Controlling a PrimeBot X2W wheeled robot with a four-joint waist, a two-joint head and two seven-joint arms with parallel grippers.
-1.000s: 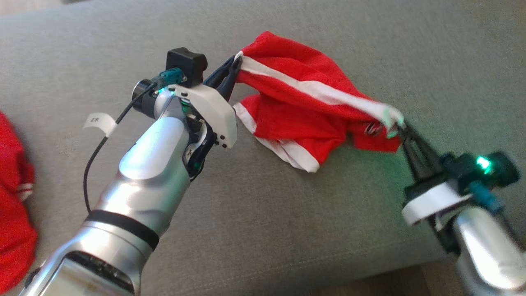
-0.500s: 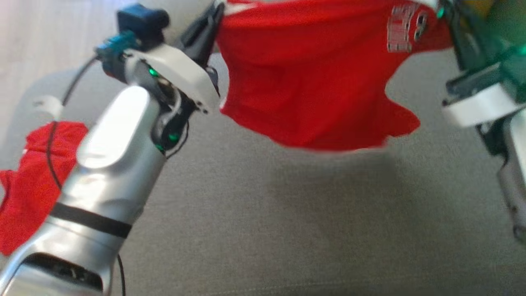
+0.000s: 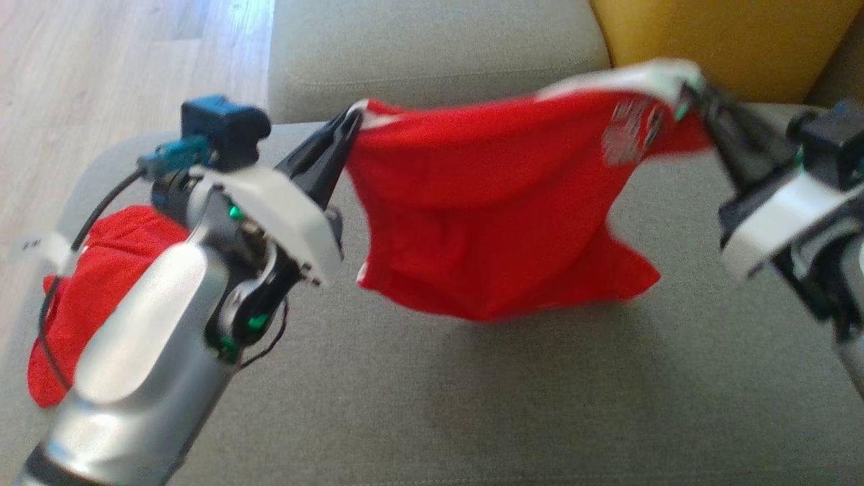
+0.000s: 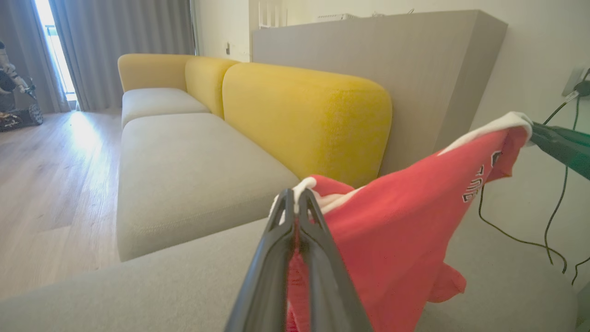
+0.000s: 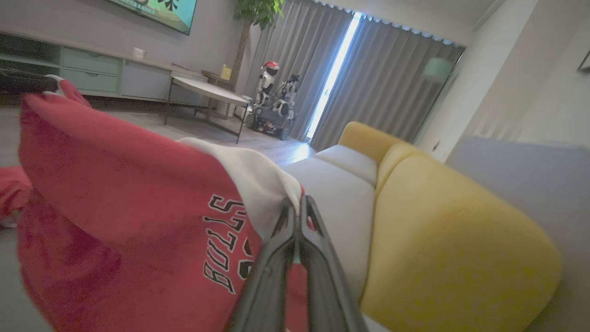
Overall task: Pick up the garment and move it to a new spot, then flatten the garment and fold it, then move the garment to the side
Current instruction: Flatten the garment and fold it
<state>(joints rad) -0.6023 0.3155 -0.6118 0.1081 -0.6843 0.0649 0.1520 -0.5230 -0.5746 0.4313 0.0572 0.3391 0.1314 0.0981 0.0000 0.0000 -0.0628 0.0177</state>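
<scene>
At the far left of the head view a second red garment (image 3: 101, 283) lies crumpled on the edge of the grey sofa seat (image 3: 472, 398), with wooden floor (image 3: 101, 67) beyond. A white paper tag (image 3: 40, 246) hangs on the left arm's black cable; its marks are too blurred to read.

The left gripper (image 3: 352, 118) has its fingers pressed together on one white-trimmed corner of the red shorts (image 3: 486, 223). The left wrist view shows the same pinch, the two dark fingers meeting at the tips over white edging.

The shorts hang in the air between the two grippers, clear of the seat, with the top edge stretched across and the lower part drooping. Their shadow falls on the cushion beneath.

Toward the right end of the cloth sits a lettered patch (image 3: 628, 128), smeared in the head view. In the right wrist view it (image 5: 226, 249) is sharp: black letters edged in white, turned on their side, spelling "BULLS". A second line beside it is partly hidden by the finger.

The right gripper (image 3: 687, 98) is closed on the other white-banded corner, its jaws tight together on the cloth.

Behind it stands the yellow backrest cushion (image 3: 709, 40). The right wrist view also takes in a wall screen (image 5: 156, 9) with large characters, cropped and unreadable.
</scene>
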